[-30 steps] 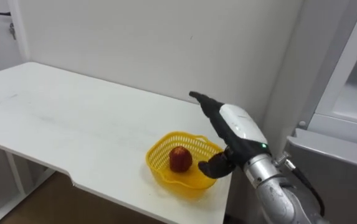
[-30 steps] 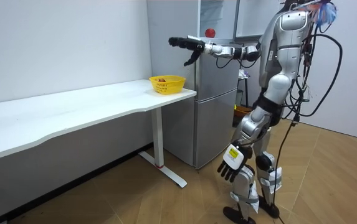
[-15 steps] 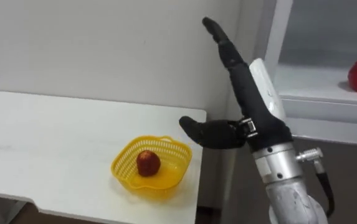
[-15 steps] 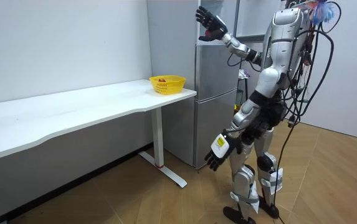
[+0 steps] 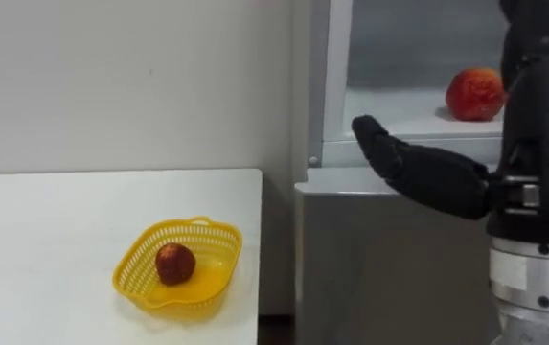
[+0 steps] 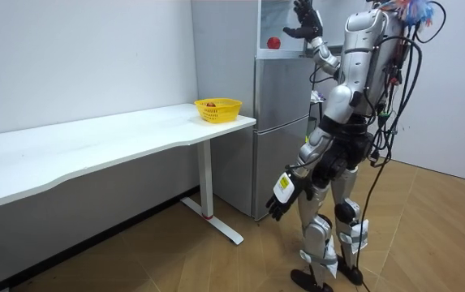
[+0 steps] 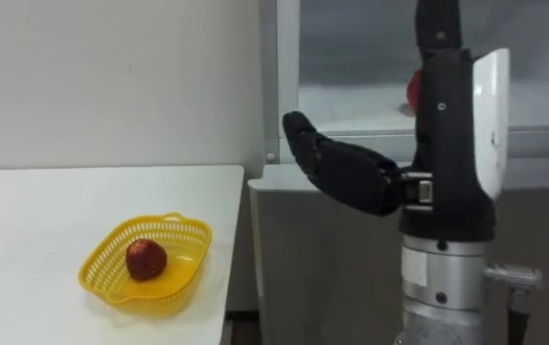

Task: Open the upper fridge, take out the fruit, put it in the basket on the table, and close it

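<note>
At upper fridge (image 5: 399, 57) | right hand (image 5: 537, 115) fingers straight, tips cut off | red fruit (image 5: 473, 94) partly behind it

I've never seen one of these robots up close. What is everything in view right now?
Table: one, white, against the wall.
Basket: one, yellow, on the table's end near the fridge.
Basket fruit: one, red, inside the basket.
Fridge: one, grey, beside the table.
Shelf fruit: one, red, in the fridge's upper compartment.
Floor: one, wood-brown.
Right hand: black, open, raised before the upper compartment.
Left hand: black, hanging by the thigh.
</note>
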### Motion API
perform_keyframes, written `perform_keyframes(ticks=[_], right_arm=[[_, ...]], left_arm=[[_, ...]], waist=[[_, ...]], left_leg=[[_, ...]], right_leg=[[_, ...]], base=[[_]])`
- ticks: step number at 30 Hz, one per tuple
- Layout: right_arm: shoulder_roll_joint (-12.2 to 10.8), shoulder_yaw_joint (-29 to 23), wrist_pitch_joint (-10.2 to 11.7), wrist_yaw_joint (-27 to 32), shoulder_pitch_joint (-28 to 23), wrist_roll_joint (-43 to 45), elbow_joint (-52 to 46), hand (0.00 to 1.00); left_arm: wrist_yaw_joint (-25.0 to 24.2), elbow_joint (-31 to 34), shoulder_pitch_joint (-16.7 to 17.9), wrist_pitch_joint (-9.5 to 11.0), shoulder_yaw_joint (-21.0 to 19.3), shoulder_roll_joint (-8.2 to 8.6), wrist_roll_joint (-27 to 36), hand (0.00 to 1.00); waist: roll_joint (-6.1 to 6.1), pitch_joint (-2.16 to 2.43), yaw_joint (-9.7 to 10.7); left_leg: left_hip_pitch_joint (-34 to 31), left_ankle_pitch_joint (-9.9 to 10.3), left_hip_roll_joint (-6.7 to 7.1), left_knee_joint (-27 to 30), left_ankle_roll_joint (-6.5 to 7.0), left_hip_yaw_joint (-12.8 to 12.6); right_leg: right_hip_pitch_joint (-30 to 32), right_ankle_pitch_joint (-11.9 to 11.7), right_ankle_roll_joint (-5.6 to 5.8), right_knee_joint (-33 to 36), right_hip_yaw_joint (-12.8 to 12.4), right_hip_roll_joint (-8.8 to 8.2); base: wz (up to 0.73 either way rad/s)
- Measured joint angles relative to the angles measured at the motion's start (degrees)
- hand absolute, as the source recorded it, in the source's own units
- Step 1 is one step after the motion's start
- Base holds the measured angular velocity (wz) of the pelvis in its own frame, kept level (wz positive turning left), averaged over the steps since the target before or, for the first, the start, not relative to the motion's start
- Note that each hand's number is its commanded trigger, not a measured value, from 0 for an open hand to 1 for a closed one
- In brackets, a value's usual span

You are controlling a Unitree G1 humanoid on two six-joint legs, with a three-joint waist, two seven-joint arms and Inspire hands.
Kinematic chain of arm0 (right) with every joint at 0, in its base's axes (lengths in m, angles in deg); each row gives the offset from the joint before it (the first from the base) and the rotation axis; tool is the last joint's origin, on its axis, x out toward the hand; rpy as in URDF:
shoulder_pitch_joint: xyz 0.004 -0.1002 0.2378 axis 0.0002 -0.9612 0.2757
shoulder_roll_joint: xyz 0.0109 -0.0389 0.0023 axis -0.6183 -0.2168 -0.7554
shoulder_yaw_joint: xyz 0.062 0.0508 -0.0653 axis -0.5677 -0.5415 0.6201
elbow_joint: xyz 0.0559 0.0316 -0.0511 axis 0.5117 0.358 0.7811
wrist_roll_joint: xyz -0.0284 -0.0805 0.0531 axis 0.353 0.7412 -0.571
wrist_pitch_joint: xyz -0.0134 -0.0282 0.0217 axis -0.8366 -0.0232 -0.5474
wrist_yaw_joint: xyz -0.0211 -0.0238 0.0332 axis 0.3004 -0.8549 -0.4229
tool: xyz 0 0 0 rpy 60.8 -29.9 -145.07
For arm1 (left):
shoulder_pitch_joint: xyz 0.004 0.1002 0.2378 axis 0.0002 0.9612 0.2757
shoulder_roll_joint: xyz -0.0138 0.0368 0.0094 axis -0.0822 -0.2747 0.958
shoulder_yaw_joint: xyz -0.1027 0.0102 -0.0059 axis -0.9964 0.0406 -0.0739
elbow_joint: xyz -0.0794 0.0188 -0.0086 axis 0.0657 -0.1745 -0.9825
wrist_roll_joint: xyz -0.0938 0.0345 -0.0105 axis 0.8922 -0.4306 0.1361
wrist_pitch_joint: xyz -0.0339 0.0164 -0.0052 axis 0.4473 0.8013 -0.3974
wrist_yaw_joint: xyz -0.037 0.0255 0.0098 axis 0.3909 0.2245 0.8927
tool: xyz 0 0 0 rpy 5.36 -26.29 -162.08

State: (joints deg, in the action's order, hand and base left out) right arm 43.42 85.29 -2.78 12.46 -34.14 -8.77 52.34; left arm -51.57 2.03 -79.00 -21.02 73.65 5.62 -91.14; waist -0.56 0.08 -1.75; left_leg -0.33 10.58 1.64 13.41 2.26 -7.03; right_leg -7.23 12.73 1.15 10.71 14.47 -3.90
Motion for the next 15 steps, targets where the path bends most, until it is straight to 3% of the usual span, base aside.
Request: perform_keyframes(ticks=[4,10,15], right_arm=[[0.2,-2.5,0.5,2.0,-1.1,-2.6,0.8,0.0],[0.3,-5.2,-0.5,1.5,-2.7,-10.3,5.0,0.0],[0.8,-9.6,-1.5,0.7,-2.7,-14.5,6.7,0.0]], left_arm=[[1.0,-0.1,0.4,0.0,0.0,-0.1,1.4,0.0],[1.5,-0.6,1.8,0.0,-0.1,-0.24,1.6,0.0],[0.9,-0.8,3.5,-0.2,-0.5,-0.31,2.2,0.0]], waist=[[-0.46,-0.28,0.7],[-0.98,-0.66,2.6],[-1.6,-0.53,3.2]], left_leg=[[0.9,0.0,-0.02,-0.1,0.0,-0.4],[2.0,0.0,0.03,-0.8,0.01,-0.4],[1.9,0.0,-0.01,-0.7,0.01,-0.3]], right_leg=[[-0.8,0.0,0.0,-0.1,0.1,-0.08],[-1.8,0.0,0.01,0.0,0.6,-0.13],[-1.8,0.0,0.01,0.0,1.4,-0.14]], base=[[-0.04],[0.0],[0.0]])
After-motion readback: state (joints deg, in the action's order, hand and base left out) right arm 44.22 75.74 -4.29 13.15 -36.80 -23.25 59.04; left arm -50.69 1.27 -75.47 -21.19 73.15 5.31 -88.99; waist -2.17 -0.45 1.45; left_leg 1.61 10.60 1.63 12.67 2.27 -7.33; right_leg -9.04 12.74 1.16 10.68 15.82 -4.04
